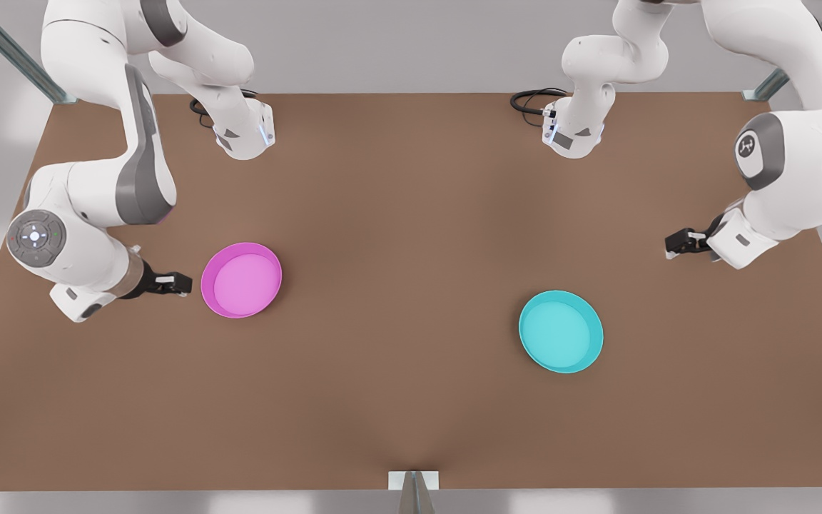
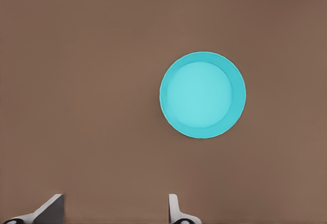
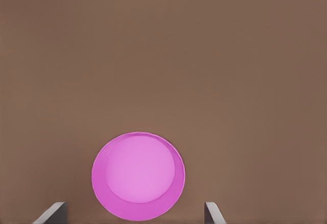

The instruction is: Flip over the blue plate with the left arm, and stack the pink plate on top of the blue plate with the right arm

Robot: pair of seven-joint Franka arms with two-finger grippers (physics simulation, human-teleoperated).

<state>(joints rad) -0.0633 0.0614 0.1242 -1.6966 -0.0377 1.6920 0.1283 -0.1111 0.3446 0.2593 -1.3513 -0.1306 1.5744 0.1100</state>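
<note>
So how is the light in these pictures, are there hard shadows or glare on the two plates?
Front view: soft, even light; the pink plate and blue plate cast hardly any shadow on the brown table, and show no glare. Left wrist view: the blue plate looks flat and matte. Right wrist view: the same for the pink plate, with a slightly paler inside.

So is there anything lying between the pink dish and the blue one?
No. In the front view, bare brown table lies between the pink plate and the blue plate.
</note>
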